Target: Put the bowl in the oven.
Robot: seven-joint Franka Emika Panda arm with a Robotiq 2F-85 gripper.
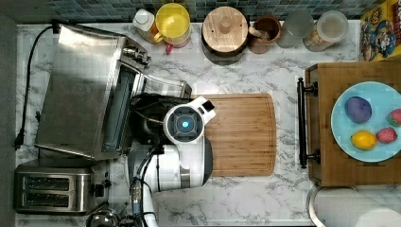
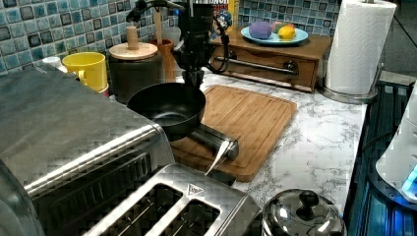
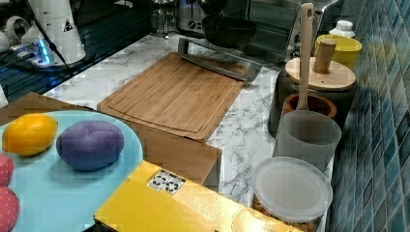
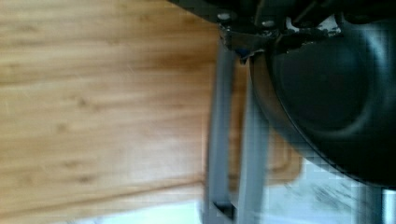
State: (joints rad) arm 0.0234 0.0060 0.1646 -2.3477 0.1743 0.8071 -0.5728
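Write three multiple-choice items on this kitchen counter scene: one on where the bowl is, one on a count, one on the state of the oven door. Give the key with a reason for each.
1. Where is the bowl?
A. Held above the open oven door
B. Lying on the light blue plate
C. Inside the two-slot toaster

2. How many pieces of fruit lie on the light blue plate?
A. Two
B. Four
C. Six

3. What is the state of the door of the oven?
A. Shut
B. Taken off
C. Dropped down open

Key: 1 A, the left view shows the gripper at the bowl's rim and the bowl off the counter over the door's handle. 2 B, the top view shows a purple piece, a yellow piece and two red ones. 3 C, the door juts out flat over the cutting board edge.
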